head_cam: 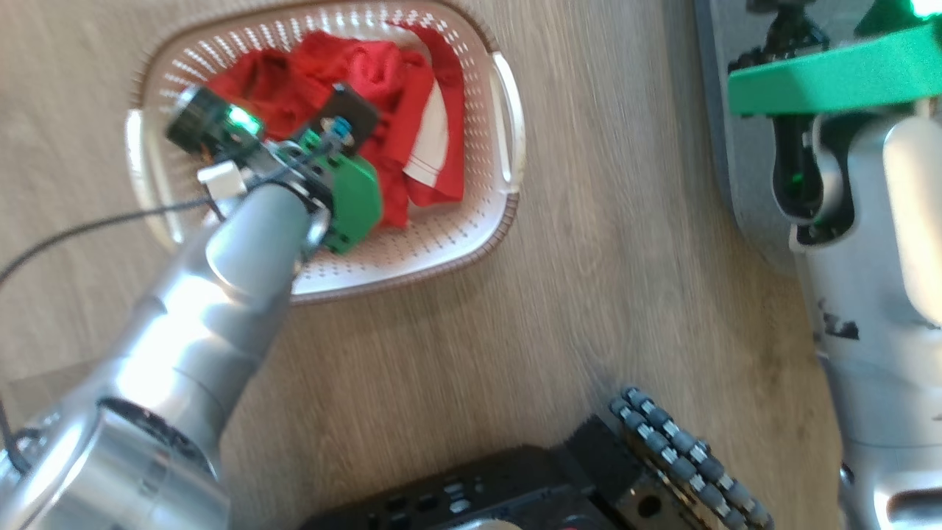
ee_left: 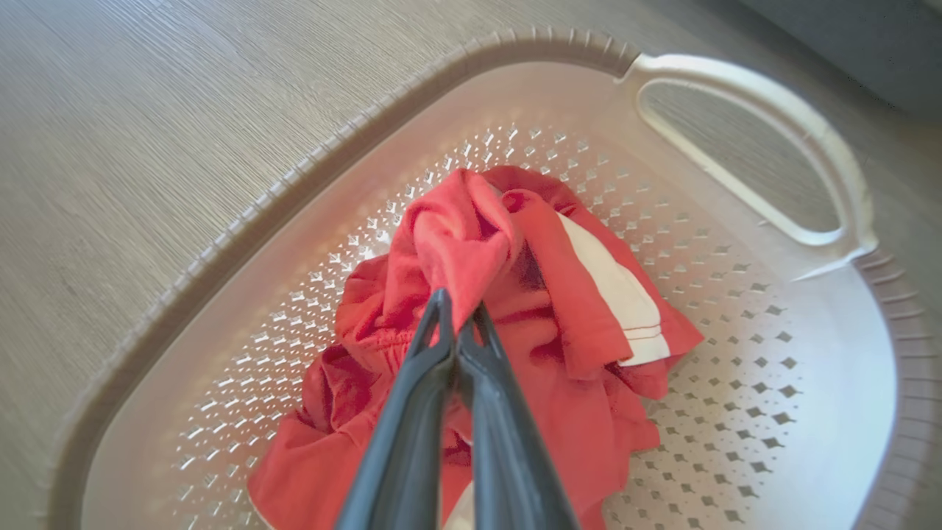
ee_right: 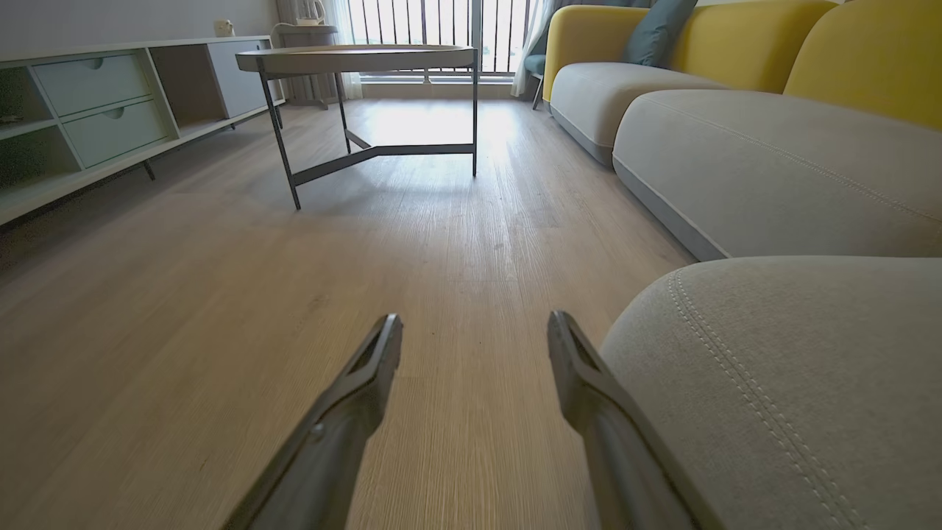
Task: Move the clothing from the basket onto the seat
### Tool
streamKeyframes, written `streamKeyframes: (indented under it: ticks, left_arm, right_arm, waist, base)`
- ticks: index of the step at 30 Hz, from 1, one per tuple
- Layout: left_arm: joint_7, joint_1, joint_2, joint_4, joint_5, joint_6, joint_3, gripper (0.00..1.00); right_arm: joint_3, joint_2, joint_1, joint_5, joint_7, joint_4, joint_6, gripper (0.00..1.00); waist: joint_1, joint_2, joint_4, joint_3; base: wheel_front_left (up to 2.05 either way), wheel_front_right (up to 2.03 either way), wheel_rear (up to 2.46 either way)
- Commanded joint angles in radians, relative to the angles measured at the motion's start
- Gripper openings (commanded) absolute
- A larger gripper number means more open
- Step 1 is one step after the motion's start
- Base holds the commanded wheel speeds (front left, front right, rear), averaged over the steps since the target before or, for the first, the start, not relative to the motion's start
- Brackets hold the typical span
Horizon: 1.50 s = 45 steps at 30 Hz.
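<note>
Left claw clamped on the clothing in the basket.
Lift straight up until it hangs clear; right claw stands apart.

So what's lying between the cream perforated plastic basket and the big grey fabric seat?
Nothing: the head view shows bare wooden floor between basket and seat.
</note>
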Motion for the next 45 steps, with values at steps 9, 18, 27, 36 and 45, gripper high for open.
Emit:
streamKeyframes:
  ticks: [9, 18, 27, 36, 45]
  left_arm:
    - [-0.031, 0.107, 0.0, -0.155, -0.135, 0.031, -0.014, 0.0]
    - [-0.039, 0.17, 0.0, -0.252, -0.243, 0.065, -0.012, 0.0]
    - [-0.04, 0.252, 0.0, -0.406, -0.287, 0.077, 0.082, 0.0]
    - [-0.04, 0.295, 0.0, -0.526, -0.284, 0.058, 0.167, 0.0]
    - [-0.04, 0.279, 0.0, -0.642, -0.271, 0.037, 0.197, 0.0]
  right_arm:
    - [0.007, -0.033, 0.124, -0.004, -0.005, 0.027, 0.007, 1.0]
    - [-0.001, -0.05, 0.219, -0.006, -0.005, 0.071, 0.007, 1.0]
    - [-0.002, -0.055, 0.314, -0.009, -0.005, 0.111, 0.007, 1.0]
    - [0.002, -0.049, 0.396, -0.013, -0.005, 0.128, 0.007, 1.0]
    - [0.019, -0.036, 0.462, -0.006, -0.005, 0.144, 0.007, 1.0]
  waist:
    - [0.0, -0.0001, 0.083, -0.202]
    - [0.0, -0.0001, 0.135, -0.368]
    - [0.0, -0.0001, 0.175, -0.524]
    - [0.0, -0.0001, 0.196, -0.628]
    - [0.0, -0.0001, 0.203, -0.708]
  base:
    - [0.0, 0.0, 0.0]
    - [0.0, 0.0, 0.0]
    - [0.0, 0.0, 0.0]
    - [0.0, 0.0, 0.0]
    - [0.0, 0.0, 0.0]
